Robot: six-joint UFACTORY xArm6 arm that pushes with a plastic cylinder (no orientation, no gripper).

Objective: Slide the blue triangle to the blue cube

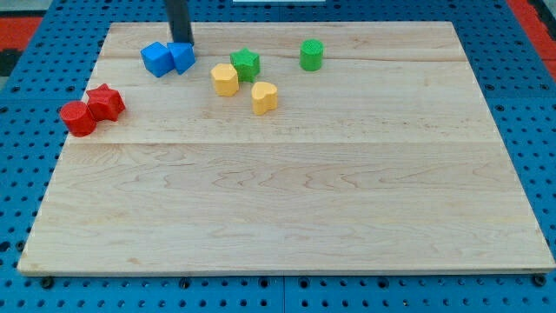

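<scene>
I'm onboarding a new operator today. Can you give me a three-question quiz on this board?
1. True or false: the two blue blocks touch.
2. Which block lies nearest the view's right? A) the red star B) the green cylinder C) the yellow heart
3. Fill in: my tip sits just above the blue ____.

Key:
1. True: the blue triangle and the blue cube sit side by side, touching.
2. B: the green cylinder.
3. Triangle: my tip stands at the triangle's upper edge.
</scene>
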